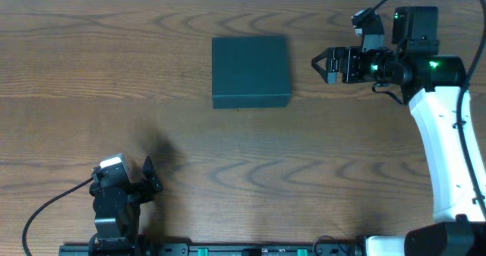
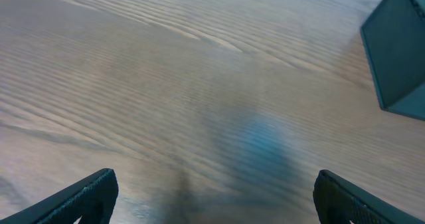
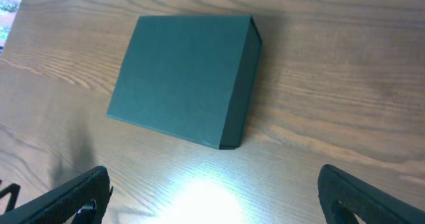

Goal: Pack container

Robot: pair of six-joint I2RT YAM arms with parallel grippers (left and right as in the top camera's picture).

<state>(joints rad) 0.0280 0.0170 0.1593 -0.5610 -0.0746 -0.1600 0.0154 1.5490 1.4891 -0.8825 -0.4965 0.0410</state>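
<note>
Container (image 1: 250,71) sat closed, lid flat, on the table (image 1: 114,74) toward the far middle. Near its right side, not touching, the right gripper (image 1: 317,64) hovered with jaws wide and empty. Well apart at the near edge, the left gripper (image 1: 152,176) was likewise wide and empty.

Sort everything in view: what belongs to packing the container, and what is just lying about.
Belongs to the job:
- container, lid shut
- right gripper, open, beside the container and not touching it
- left gripper, open, at the near edge, apart from the container

Just there:
- wooden table, which only carries the container; no goods to pack show in any view
</note>
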